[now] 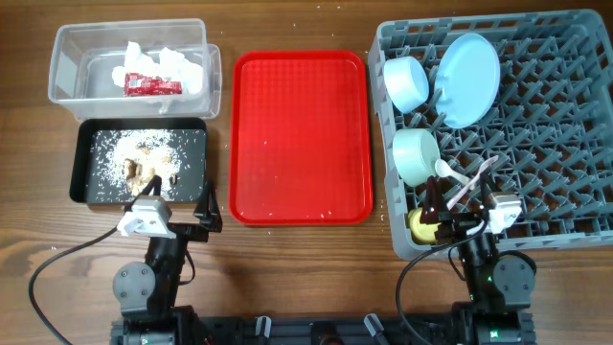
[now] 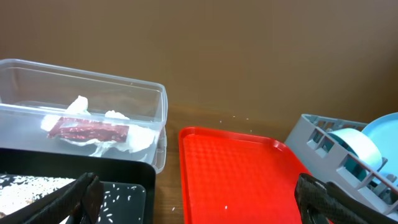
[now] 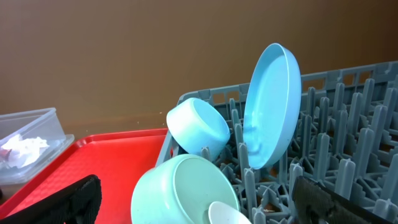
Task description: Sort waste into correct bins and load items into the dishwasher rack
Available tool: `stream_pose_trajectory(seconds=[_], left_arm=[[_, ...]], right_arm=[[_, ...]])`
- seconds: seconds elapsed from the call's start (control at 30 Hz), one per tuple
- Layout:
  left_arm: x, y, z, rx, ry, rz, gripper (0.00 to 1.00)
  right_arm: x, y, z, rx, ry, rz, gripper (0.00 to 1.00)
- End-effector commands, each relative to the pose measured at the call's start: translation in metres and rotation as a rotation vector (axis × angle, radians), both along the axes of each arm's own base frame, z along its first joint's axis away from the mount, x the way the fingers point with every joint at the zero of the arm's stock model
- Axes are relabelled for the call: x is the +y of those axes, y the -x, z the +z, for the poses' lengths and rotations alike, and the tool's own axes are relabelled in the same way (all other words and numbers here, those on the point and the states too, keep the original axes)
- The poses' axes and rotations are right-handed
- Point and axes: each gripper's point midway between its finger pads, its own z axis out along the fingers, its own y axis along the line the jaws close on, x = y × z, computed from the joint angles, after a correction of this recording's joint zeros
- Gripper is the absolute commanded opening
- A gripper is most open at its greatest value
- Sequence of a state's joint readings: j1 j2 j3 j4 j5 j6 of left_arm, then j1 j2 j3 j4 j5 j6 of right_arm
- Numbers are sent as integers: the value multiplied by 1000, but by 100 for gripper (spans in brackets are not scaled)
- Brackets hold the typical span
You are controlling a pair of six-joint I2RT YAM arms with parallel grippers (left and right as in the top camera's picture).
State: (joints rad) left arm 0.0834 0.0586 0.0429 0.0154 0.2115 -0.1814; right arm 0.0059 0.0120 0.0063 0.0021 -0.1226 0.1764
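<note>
The clear tub [image 1: 67, 57] holds white napkins [image 1: 163, 62] and the red wrapper [image 1: 151, 85]. The black tray [image 1: 81, 163] holds rice scraps [image 1: 139, 158]. The grey rack [image 1: 565, 125] holds the blue plate [image 1: 469, 79] on edge, the blue bowl [image 1: 407, 81], the mint bowl [image 1: 415, 155], the spoon [image 1: 450, 172], the fork [image 1: 476, 187] and the yellow cup [image 1: 420, 225]. My left gripper [image 1: 177, 203] is open and empty at the black tray's near right corner. My right gripper [image 1: 458, 187] is open and empty over the rack's near left part, near the mint bowl [image 3: 180, 190].
The flat red serving tray [image 1: 302, 134] lies between the bins and the rack, with a few rice grains on it. Bare wooden table shows in front of the tray and between the two arm bases.
</note>
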Motion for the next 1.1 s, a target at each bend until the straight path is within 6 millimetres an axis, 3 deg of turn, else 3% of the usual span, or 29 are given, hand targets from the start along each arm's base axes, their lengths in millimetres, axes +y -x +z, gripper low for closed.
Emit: stream_pose_trajectory(seconds=[0.0, 0.07, 1.07], left_arm=[[4, 1, -14, 17, 7, 25, 100], [4, 1, -24, 59, 11, 25, 100], [4, 1, -24, 57, 11, 25, 100]], right_arm=[[0, 0, 2, -13, 16, -5, 100], [0, 0, 2, -13, 16, -5, 100], [0, 0, 2, -13, 16, -5, 100]])
